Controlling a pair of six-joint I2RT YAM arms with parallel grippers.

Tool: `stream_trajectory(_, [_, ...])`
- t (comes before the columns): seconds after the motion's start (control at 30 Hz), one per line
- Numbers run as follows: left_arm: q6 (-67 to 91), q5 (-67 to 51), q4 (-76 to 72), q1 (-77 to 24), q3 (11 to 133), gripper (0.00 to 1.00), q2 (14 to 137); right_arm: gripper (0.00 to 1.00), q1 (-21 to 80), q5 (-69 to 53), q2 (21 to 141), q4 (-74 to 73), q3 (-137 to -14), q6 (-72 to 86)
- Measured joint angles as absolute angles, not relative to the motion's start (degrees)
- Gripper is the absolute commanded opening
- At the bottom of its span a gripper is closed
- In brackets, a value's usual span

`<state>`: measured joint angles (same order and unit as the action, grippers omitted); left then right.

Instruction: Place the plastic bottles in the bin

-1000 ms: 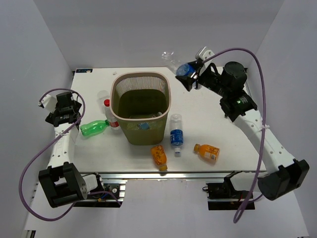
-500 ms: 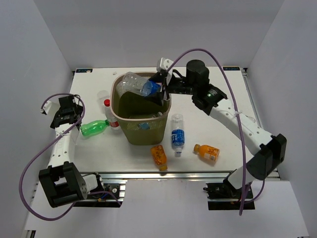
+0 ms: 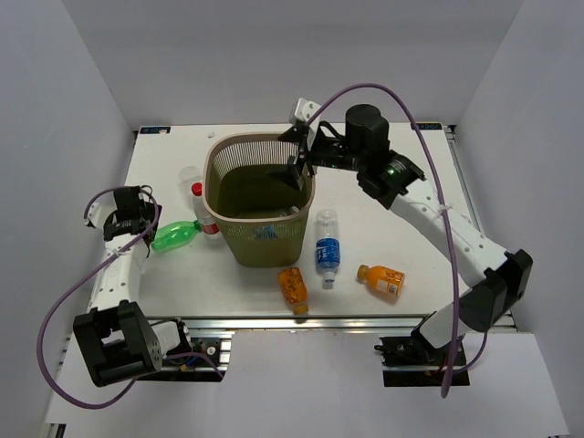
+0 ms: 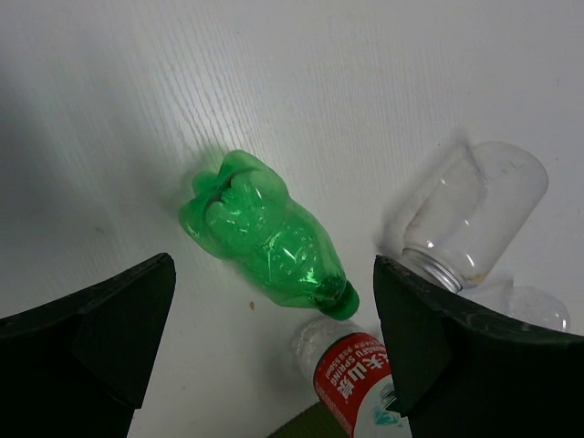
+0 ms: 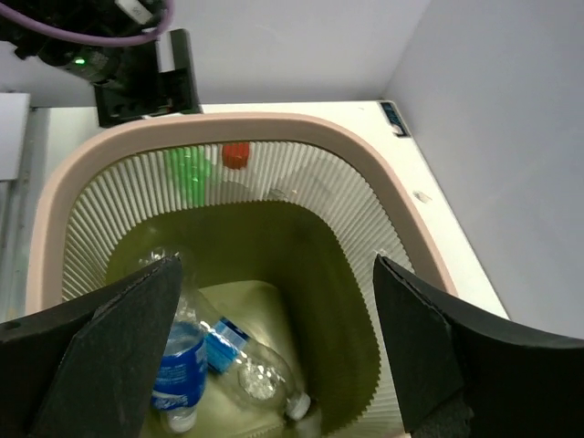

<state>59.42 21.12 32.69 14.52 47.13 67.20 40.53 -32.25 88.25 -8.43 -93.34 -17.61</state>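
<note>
Right gripper (image 3: 295, 164): fingers apart, empty, over the far right rim of the olive-tan latticed plastic bin (image 3: 239, 239). Inside the bin lie two clear blue-labelled plastic bottles (image 5: 180, 370).

Left gripper (image 4: 272, 263): fingers apart, empty, above the green plastic bottle (image 4: 265, 239), which lies on the white table (image 3: 383, 219) left of the bin.

Beside it: red-capped clear bottle (image 3: 203, 208), clear squat bottle (image 4: 474, 210).

Near the bin's near right corner: another blue-labelled clear bottle (image 3: 325, 246) and two orange bottles (image 3: 292, 287), all lying down.

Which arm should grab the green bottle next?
Left, probably. The left pincer is open and hovers right by the green bottle, which its wrist view frames. The right pincer is open over the bin, which stands between it and that bottle.
</note>
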Motion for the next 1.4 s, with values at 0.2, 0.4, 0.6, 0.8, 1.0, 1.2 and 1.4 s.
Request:
stream_trajectory(0.2, [63.42,17.19,32.10,14.31,45.84,0.98,68.49,0.89,40.01,-21.32,78.39,-4.27,-83.68,-15.70])
stream_trajectory(0.4, [67.61,16.93,32.12,11.49,46.72,0.98,73.06,0.89,35.11,-9.34,69.95,-1.58,-77.28,-12.32])
stream_trajectory(0.6, [71.75,16.91,32.14,9.02,47.81,0.98,78.02,0.89,26.68,-1.17,63.94,1.02,-70.06,-7.70])
stream_trajectory(0.8, [75.70,17.72,31.64,8.99,48.10,0.98,83.55,0.89,16.51,-1.26,62.24,3.51,-62.08,-1.50])
stream_trajectory(1.0, [79.26,19.09,29.32,8.97,50.50,0.98,90.28,0.89,10.70,-2.90,61.89,5.37,-53.91,5.87])
stream_trajectory(1.2, [80.55,20.49,29.26,8.97,53.58,0.80,94.15,0.89,9.80,-2.70,60.58,7.66,-49.69,10.37])
stream_trajectory(1.4, [79.79,22.85,31.79,8.97,54.65,0.71,92.75,0.89,9.74,-1.45,58.30,7.70,-47.53,11.94])
